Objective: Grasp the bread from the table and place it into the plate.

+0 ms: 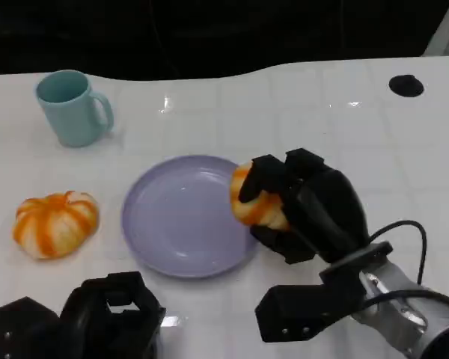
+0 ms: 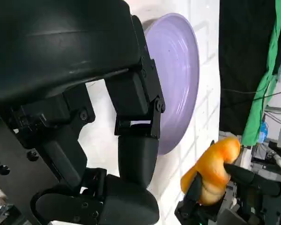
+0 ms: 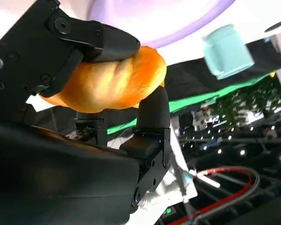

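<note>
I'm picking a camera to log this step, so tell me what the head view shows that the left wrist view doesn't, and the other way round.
Head view alone: the teal mug, the orange-and-white pumpkin, the black disc at the table's far right corner, and the silver right forearm with its cable.

Left wrist view alone: a green cloth and clutter beyond the table's edge.

Both: the purple plate, the bread gripped by the right robot hand at the plate's rim, the left robot hand, and the white table.
</note>
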Motion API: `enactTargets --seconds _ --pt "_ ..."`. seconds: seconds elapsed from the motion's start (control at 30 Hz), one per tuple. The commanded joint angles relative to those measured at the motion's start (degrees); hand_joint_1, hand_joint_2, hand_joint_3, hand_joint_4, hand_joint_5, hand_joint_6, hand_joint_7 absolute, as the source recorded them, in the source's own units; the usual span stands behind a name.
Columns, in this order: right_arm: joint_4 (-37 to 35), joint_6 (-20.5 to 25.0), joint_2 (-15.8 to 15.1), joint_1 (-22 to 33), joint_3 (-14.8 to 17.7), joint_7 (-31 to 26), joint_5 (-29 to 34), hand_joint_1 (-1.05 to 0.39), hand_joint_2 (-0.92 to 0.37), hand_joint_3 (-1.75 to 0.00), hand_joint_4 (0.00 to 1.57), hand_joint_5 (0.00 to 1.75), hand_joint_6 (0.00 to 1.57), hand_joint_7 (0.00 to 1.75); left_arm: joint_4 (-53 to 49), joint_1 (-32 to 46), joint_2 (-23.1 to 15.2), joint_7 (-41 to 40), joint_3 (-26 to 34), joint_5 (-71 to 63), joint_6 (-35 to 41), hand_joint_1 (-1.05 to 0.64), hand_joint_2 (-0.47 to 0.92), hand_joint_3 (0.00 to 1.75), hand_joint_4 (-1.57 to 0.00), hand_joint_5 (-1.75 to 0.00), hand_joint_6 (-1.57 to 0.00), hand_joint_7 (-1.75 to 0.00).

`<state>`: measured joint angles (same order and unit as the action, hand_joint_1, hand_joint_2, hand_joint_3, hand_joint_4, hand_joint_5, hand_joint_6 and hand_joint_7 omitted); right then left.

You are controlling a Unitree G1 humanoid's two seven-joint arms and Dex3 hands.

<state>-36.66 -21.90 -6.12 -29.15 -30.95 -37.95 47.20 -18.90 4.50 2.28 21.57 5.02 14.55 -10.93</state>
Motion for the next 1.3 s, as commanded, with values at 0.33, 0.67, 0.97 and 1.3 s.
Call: enactTargets --seconds 0.33,0.67,0.97,1.3 --pt "-12.43 -2.88 6.88 -8.39 -3.92 -2.62 1.41 -0.16 -0.34 -1.24 0.94 1.75 0.73 1.75 1.18 1.16 -0.37 -0.3 -0.53 -0.14 -0.05 -1.05 0.39 1.02 -1.57 -1.21 -1.43 -0.88" --pt "-19.88 -5.65 10.28 -12.08 -3.83 1.78 -1.77 -0.16 -0.47 -0.96 0.79 1.49 0.89 0.86 1.13 1.32 0.07 -0.4 -0.85 -0.4 -0.56 -1.05 0.38 1.03 -1.57 -1.21 -1.44 -0.88" --pt "-16.23 2.15 9.25 -11.78 -5.89 10.39 0.22 -0.52 -0.9 -0.22 0.11 0.65 0.49 0.03 0.58 1.19 -0.24 -0.03 -0.94 -0.76 -1.67 -1.05 0.39 1.04 -1.57 -1.2 -1.43 -0.88" --pt "-7.31 7.74 6.98 -8.59 -6.54 16.72 0.29 -0.72 -0.92 -0.35 0.0 0.42 0.31 0.0 0.95 1.3 -0.34 -0.06 -0.85 -0.5 -1.27 -1.05 0.39 1.03 -1.57 -1.2 -1.44 -0.87"
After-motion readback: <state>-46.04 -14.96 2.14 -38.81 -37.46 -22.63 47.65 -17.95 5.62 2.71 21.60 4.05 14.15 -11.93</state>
